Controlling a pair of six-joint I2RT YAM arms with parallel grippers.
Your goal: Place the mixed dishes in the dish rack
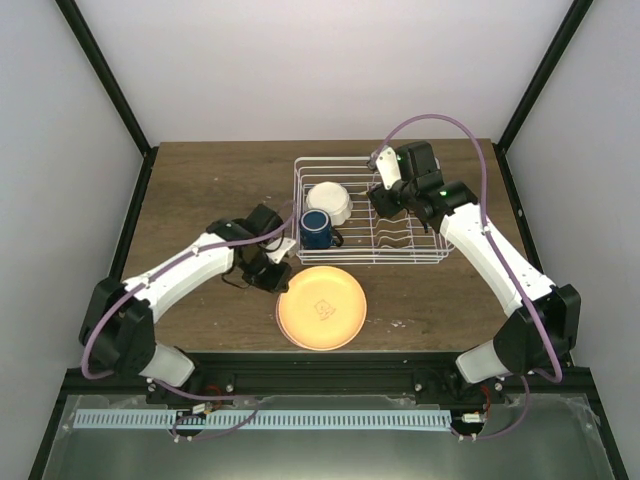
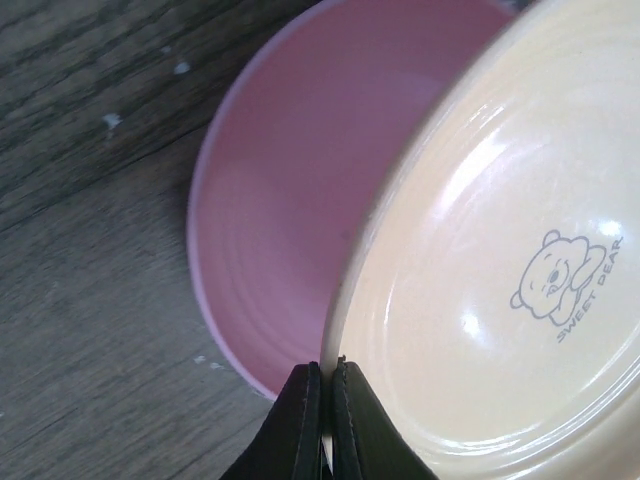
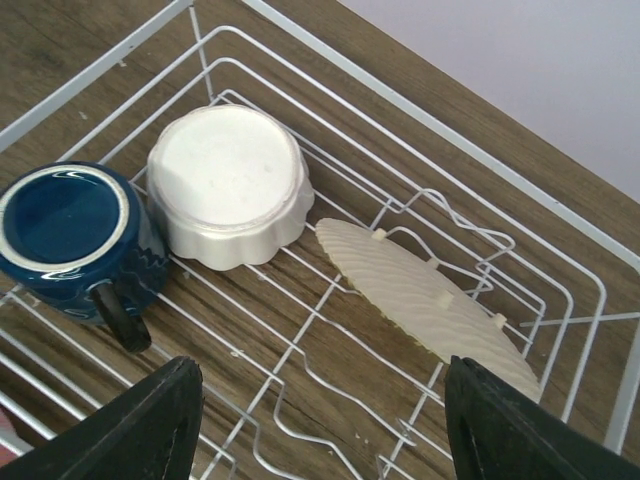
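The left gripper (image 2: 322, 420) has its fingers pressed together, tips at the rim of the orange plate (image 2: 480, 300); the rim is pinched between them. That plate lies ahead and right of the tips, over the pink plate (image 2: 280, 220), which shows ahead and left on the bench (image 2: 80, 200). The right gripper (image 3: 330, 440) hangs with fingers apart above the dish rack (image 1: 372, 159). In the rack, the blue mug (image 3: 65, 225) sits ahead-left, touching the white bowl (image 3: 230, 185), which is bottom up. A cream ribbed piece (image 3: 425, 300) lies ahead-right.
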